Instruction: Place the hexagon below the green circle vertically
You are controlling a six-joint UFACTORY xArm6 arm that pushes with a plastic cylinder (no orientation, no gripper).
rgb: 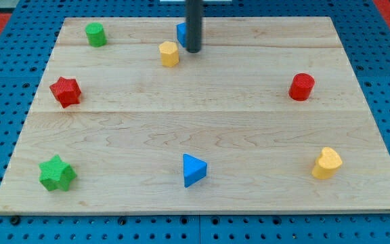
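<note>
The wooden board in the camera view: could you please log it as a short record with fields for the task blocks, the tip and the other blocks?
target block: yellow hexagon block, upper middle
reference block: green circle block, top left
my tip: just right of the hexagon, in front of a partly hidden blue block
hexagon versus circle: to its right, not below it
other blocks: red star, green star, blue triangle, red cylinder, yellow heart

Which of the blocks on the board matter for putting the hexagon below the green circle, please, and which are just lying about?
Part of the job:
yellow hexagon
green circle
my tip, just to the view's right of the hexagon

Lying about:
blue block, partly hidden behind the rod
red star
red cylinder
green star
blue triangle
yellow heart
</note>
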